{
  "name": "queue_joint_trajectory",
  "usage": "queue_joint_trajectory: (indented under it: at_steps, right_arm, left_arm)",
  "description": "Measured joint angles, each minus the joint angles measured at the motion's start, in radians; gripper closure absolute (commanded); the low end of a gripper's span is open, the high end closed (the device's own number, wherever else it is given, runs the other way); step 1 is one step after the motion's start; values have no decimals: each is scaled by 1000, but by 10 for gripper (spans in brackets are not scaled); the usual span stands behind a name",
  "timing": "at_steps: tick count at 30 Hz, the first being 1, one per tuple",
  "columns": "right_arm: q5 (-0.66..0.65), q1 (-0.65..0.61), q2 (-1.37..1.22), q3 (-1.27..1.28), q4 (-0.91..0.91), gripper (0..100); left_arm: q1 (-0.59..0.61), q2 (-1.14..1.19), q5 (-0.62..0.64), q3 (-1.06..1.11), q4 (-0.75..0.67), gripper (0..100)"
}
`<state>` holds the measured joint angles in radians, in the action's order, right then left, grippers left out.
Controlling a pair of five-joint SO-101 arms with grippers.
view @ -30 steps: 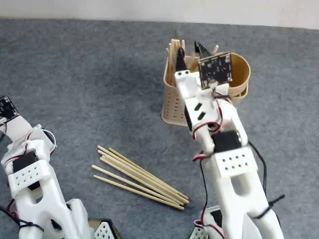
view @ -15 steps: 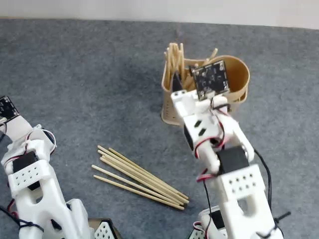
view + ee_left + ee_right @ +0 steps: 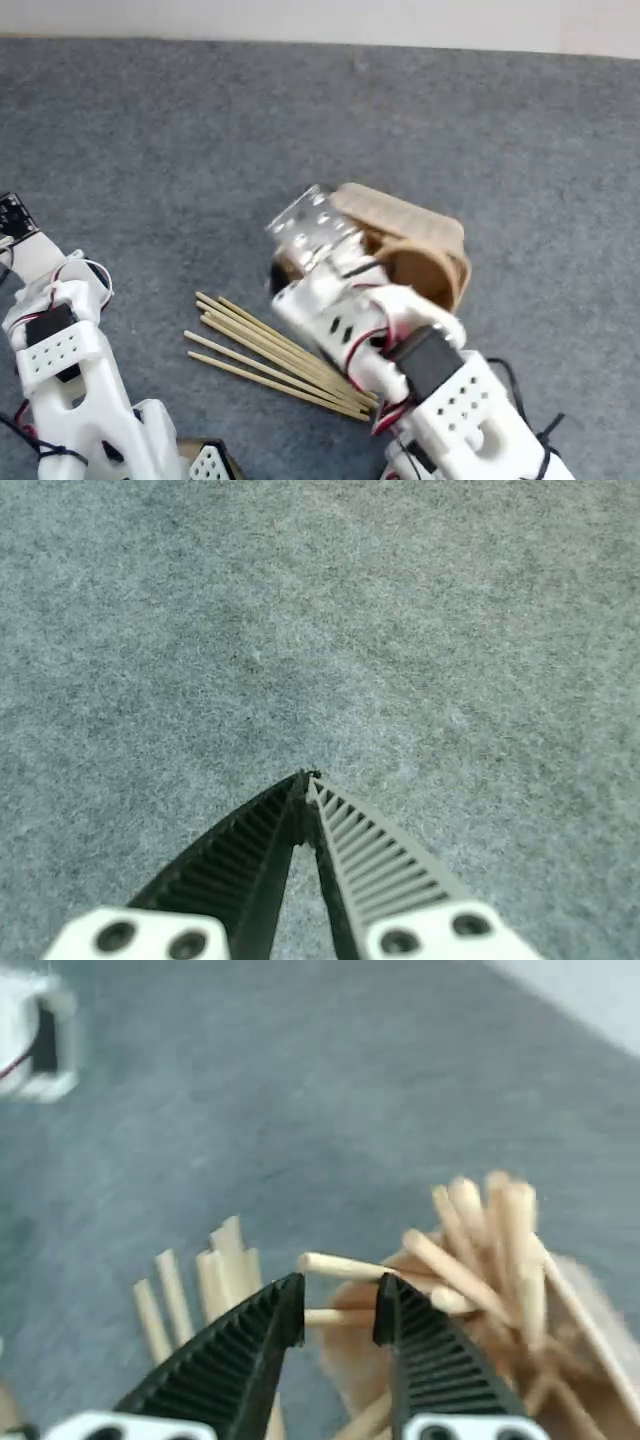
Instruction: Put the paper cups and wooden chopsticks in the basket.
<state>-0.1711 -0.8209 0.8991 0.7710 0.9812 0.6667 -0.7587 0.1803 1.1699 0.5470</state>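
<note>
So at the lower left of the high view, the white left arm (image 3: 60, 350) sits at the frame edge. Its left gripper (image 3: 307, 777) is clenched tight, tips touching, with nothing in it, just pointing at bare grey carpet-like table surface (image 3: 150, 130). A bit right of that, low in the middle of the frame, there's a loose bunch of pale wooden chopsticks (image 3: 270, 355) lying flat on the table, fanned out a little and running diagonally toward the lower right. Their far ends go under the white right arm (image 3: 440, 390), which comes up from the bottom right corner. The right gripper (image 3: 337, 1305) has its jaws a little apart. A couple of chopstick ends cross the gap, but I can't really see anything pinched. Just right of centre in the high view, the beige slatted plastic basket (image 3: 400, 225) is lying on its side, right up against the arm's wrist. The right wrist view shows a messy bundle of more wooden chopsticks (image 3: 480, 1250) sticking out of it, just beyond the jaws.
</note>
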Motion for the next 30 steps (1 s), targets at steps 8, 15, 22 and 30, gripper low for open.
queue_joint_trajectory:
  at_steps: [8,15,22,30]
  right_arm:
    - [0,-37,-12,81,0,868]
    - [0,55,-20,83,2,868]
    - [-77,270,-31,49,-66,868]
    - [-94,416,-92,28,-296,868]
  left_arm:
    - [0,0,0,0,0,992]
    - [0,0,0,0,0,992]
    - [0,0,0,0,0,992]
    - [0,0,0,0,0,992]
